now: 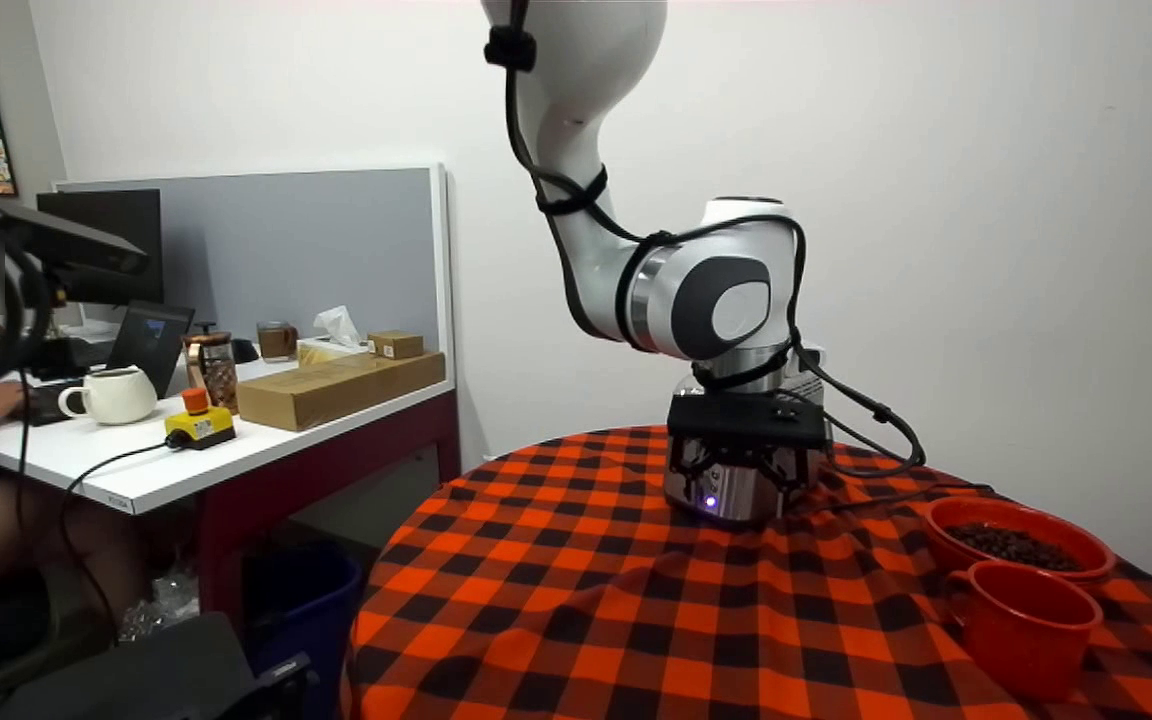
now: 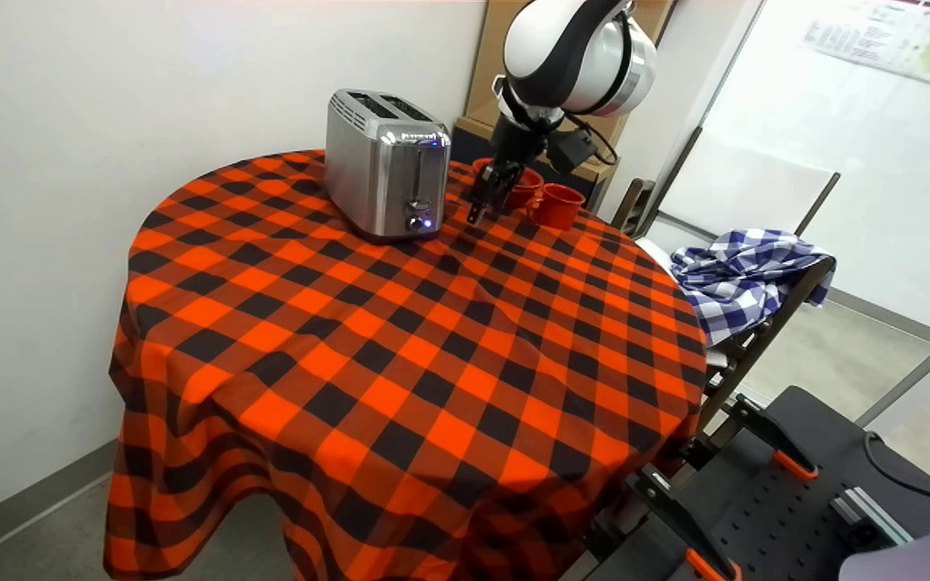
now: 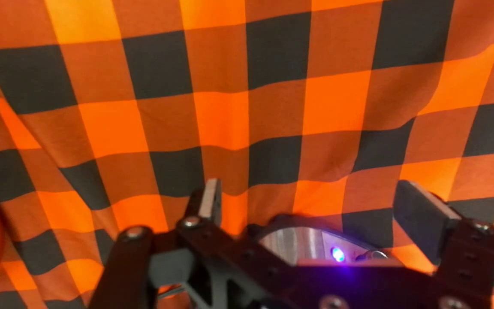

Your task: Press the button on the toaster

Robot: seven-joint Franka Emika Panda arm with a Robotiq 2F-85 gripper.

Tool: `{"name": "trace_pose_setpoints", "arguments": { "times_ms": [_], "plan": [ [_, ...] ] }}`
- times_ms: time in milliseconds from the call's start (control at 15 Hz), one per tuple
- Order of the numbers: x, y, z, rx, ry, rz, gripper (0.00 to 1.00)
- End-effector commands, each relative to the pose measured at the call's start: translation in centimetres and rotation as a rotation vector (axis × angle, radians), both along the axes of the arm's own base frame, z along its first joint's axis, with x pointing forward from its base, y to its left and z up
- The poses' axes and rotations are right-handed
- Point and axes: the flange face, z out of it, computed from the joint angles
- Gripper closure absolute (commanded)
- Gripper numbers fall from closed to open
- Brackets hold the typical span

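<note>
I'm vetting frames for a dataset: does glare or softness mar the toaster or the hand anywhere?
In an exterior view, bright reflections mark the toaster along its upper front edge; in the wrist view, its blue-violet light flares and seems to tint the hand, whose nearest parts look soft.

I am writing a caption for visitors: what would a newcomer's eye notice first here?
Likely first comes the red-and-black checkered fabric tablecloth, in the foreground of both exterior views. On it stands the shiny silver metal toaster, a small violet-blue light glowing low on its front. Above hangs the white robot arm, its black two-fingered tool open near the toaster.
</note>
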Motion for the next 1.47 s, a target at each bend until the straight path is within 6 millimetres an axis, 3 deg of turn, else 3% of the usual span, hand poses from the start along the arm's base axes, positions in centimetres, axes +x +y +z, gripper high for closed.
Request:
{"name": "trace_pose_setpoints", "arguments": {
  "times_ms": [0,667,1400],
  "plan": [
    [1.2,0.3,-1.3,0.016,-0.073,0.039,0.00],
    [3.0,0.9,-4.2,0.023,-0.227,0.066,0.00],
    [3.6,1.3,-4.9,0.057,-0.341,0.111,0.00]
  ]
}}
